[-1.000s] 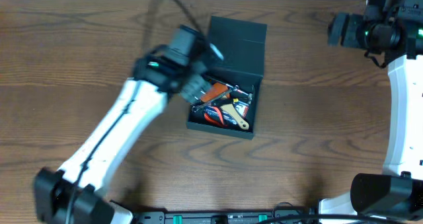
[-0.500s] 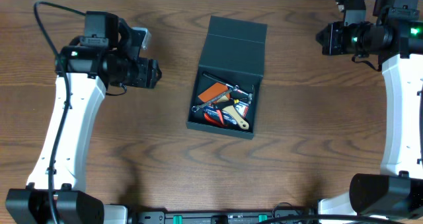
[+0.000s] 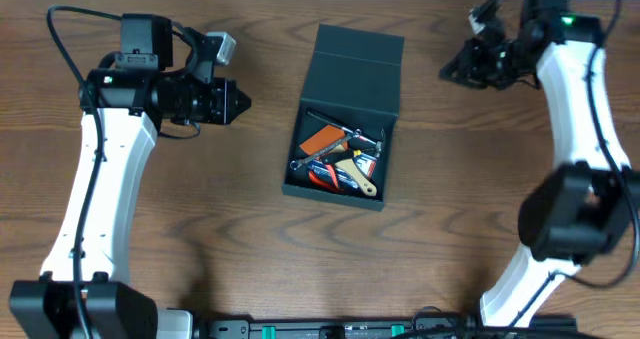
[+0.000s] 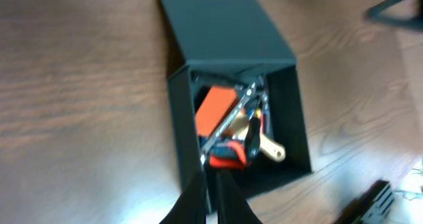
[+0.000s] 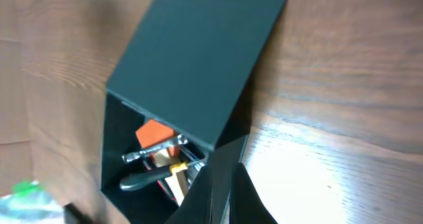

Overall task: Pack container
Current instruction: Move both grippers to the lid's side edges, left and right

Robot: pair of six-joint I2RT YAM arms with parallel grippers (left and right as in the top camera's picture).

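While both arms hang back from it, the container (image 3: 352,71) sits in the middle of the tabletop (image 3: 200,249) with its flap lid thrown open toward the far side. The packing itself looks mostly done to me. A jumble of tools (image 3: 340,161) already lies in the near half of the box, among them an orange block (image 3: 322,138), a pair of red-handled pliers (image 3: 326,176) and something with a pale yellow handle (image 3: 364,184). I can spot nothing loose outside the box in any view. What seems left, judging by the open flap, is to swing the lid over and shut it.

On the left arm (image 3: 100,199) the jaws are clenched tight on nothing. They sit well to the left of the container, pointing right toward it, about level with the seam where lid meets box. From that wrist's own view the box (image 4: 218,26) lies ahead of the pinched fingertips (image 4: 198,191), clearly apart.

On the right arm (image 3: 590,109) the jaws are likewise clamped together and empty. They sit off to the right of the container near the far edge of the tabletop, aimed left toward the lid. In that wrist's view the open flap (image 5: 198,59) takes up the upper middle of the frame beyond the closed fingertips (image 5: 232,184), and I see no contact with it.
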